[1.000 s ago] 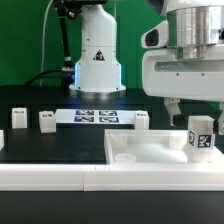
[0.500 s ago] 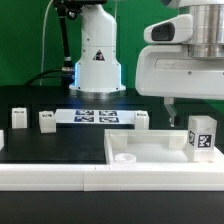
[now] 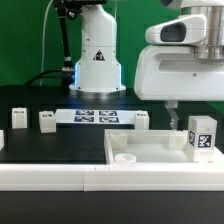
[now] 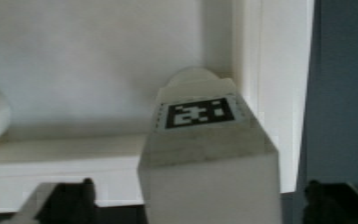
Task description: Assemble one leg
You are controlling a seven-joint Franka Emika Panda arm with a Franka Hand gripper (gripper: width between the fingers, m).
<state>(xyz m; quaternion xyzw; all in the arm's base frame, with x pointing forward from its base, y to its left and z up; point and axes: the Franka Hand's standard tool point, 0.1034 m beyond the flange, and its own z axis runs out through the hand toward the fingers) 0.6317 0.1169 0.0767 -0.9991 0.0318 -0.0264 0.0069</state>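
Note:
A leg, a small white block with a black-and-white tag, stands upright on the large white panel at the exterior view's right. My gripper hangs just over it, open, with one finger showing beside the leg. In the wrist view the leg stands between my two dark fingertips, with a gap on each side. The gripper touches nothing.
Three more small white legs stand on the black table behind the panel. The marker board lies between them. The robot's base stands at the back. A round boss sits in the panel.
My gripper has turned over the last second. The leg stays standing on the panel, in nearly the same spot.

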